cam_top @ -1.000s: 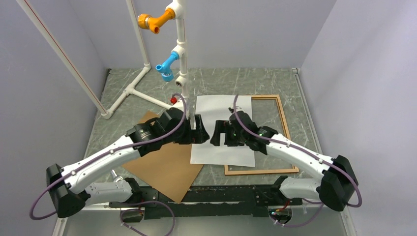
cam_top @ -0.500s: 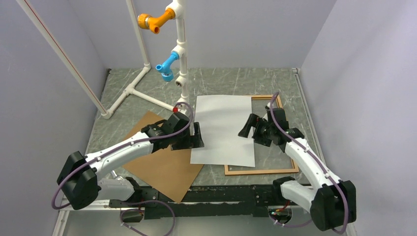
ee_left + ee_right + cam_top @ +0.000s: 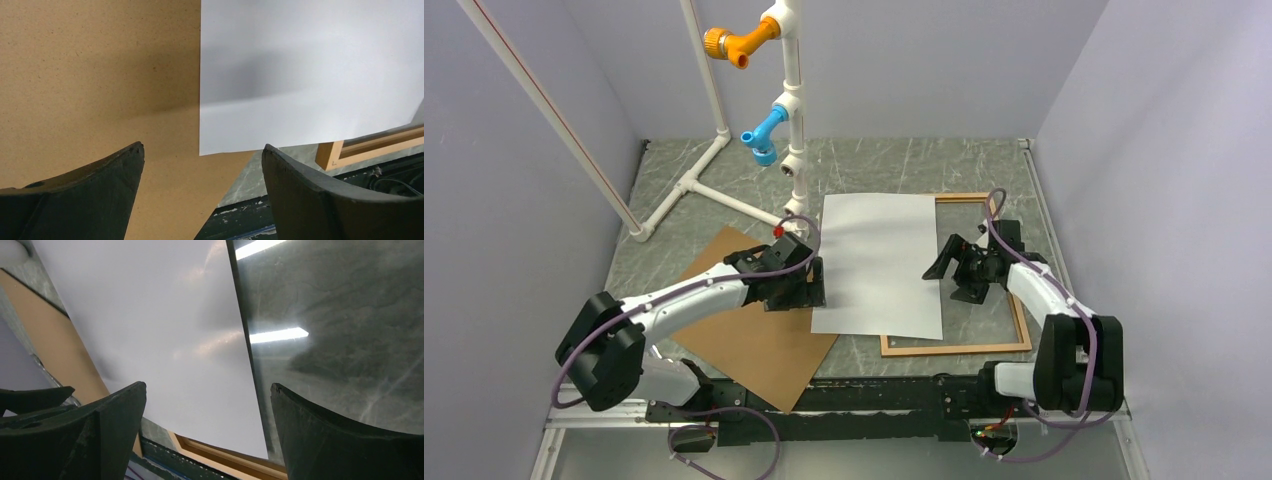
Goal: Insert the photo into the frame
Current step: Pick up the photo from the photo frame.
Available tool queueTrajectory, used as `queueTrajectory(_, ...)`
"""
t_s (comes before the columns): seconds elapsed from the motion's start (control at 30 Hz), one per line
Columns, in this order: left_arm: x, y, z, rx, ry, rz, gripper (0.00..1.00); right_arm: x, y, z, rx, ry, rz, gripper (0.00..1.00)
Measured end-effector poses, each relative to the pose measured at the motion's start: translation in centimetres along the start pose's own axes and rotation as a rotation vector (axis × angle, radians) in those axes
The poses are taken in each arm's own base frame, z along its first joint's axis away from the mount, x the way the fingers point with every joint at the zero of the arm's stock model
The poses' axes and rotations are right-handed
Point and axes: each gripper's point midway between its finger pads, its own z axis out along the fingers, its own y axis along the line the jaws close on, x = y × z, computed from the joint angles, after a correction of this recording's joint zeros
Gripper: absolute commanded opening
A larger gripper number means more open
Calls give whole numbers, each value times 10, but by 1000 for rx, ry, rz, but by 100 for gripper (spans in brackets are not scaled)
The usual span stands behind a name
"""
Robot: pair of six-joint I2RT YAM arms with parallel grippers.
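Note:
The photo lies white back up (image 3: 879,262), its right part over the frame's glass and its near left corner on the brown backing board (image 3: 759,340). The light wooden frame (image 3: 954,347) lies flat at the right. My left gripper (image 3: 812,287) is open and empty above the photo's near left corner (image 3: 220,145); it shows in the left wrist view (image 3: 202,146). My right gripper (image 3: 941,264) is open and empty at the photo's right edge over the glass (image 3: 340,315); it shows in the right wrist view (image 3: 207,385). The printed side is hidden.
A white pipe stand (image 3: 789,100) with orange and blue fittings rises at the back left of centre. A slanted white pipe (image 3: 554,120) leans at the left. A black base rail (image 3: 874,400) runs along the near edge. Walls close both sides.
Both grippers have drawn apart from the photo's middle: the left back to its left edge, the right out to its right edge over the glass. The photo has not moved.

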Motion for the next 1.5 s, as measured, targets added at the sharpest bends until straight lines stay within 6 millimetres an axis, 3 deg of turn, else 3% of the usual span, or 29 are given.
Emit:
queueTrajectory(0.5,20,13,34,-76,109,12,84,-5,5,28,-80,60,-2,94)
queueTrajectory(0.77,19,11,37,-80,116,13,83,-8,19,34,-168,71,-21,93)
queueTrajectory(1.03,19,11,39,-86,123,23,82,-5,37,30,-276,75,-42,90)
queueTrajectory(1.3,20,11,42,-100,139,33,82,-10,71,4,-442,6,-83,86)
queueTrajectory(1.5,21,10,42,-114,154,43,82,-6,79,2,-491,4,-81,84)
